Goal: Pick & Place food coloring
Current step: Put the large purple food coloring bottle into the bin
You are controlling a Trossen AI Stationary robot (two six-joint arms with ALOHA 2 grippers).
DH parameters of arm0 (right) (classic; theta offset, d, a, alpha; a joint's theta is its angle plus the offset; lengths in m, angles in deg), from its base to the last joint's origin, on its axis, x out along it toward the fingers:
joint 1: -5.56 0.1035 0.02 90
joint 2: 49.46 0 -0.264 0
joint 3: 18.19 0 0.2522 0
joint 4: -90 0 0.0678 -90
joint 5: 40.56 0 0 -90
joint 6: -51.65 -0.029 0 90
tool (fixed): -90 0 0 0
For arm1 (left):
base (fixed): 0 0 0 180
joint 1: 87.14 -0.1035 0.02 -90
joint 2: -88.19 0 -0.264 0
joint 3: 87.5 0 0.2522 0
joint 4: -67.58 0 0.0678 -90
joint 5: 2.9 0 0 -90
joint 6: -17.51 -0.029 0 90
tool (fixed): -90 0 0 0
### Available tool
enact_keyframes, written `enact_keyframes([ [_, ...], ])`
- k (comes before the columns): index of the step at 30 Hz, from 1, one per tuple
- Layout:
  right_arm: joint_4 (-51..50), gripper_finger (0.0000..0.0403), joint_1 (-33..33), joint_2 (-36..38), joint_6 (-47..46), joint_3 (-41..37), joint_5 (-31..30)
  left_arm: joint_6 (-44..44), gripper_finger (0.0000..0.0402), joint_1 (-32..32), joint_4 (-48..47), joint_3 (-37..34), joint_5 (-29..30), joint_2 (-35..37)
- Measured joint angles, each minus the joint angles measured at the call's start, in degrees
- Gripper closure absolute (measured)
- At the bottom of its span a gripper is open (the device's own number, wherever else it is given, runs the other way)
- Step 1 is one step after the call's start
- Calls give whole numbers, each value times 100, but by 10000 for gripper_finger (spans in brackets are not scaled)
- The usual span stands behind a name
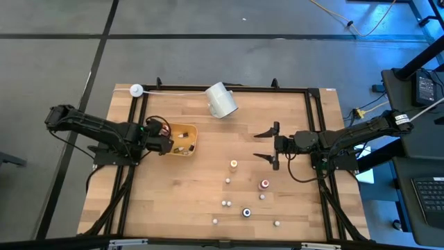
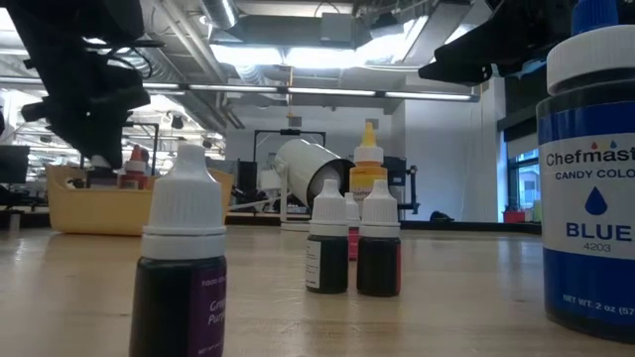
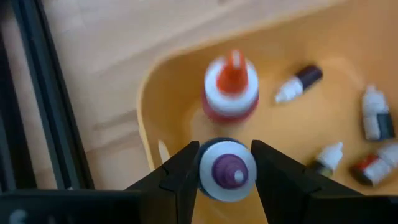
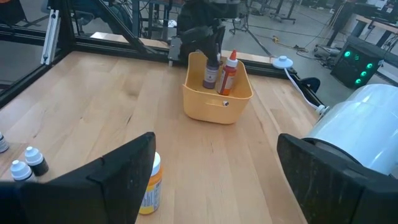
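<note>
My left gripper (image 1: 165, 144) hangs over the left end of the shallow yellow tray (image 1: 193, 130) and is shut on a purple food coloring bottle (image 3: 227, 169) with a white cap. Beside it in the tray a red bottle (image 3: 231, 88) stands upright, and several tiny bottles (image 3: 298, 82) lie on the tray's floor. More food coloring bottles (image 1: 234, 164) stand scattered on the near right of the table. My right gripper (image 1: 258, 144) waits open above the table's right half, pointing left, with nothing between its fingers. My left gripper pinches the purple bottle's white cap (image 3: 209, 180) between its two fingers, one on each side. The fingers come steeply from above, slanting from the table's left. The bottle stands upright inside the tray (image 4: 210, 74); the tray wall hides its bottom.
A big white lamp stands at the table's far edge. A black frame rail (image 1: 132, 167) runs along the table's left side next to the tray. Bare wood (image 1: 208, 173) lies between the tray and the scattered bottles.
</note>
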Motion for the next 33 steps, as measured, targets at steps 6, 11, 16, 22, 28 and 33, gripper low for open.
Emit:
enact_keyframes([
  [6, 2, 66, 1, 0, 9, 0, 0, -147, 255, 1, 28, 11, -296, 7],
  [11, 2, 66, 1, 0, 11, 0, 0, -73, 252, 2, 26, 11, -292, 7],
  [16, 2, 66, -1, 0, 4, 0, 0, -225, 249, 2, 31, 15, -329, 7],
  [22, 2, 66, 1, 0, 0, 0, 0, -251, 249, 2, 34, 15, -330, 7],
  [28, 2, 66, -1, 0, 0, 0, 0, -260, 246, 4, 32, 15, -325, 7],
  [33, 2, 66, 0, 0, -2, 0, 0, -421, 235, 4, 22, 15, -330, 7],
])
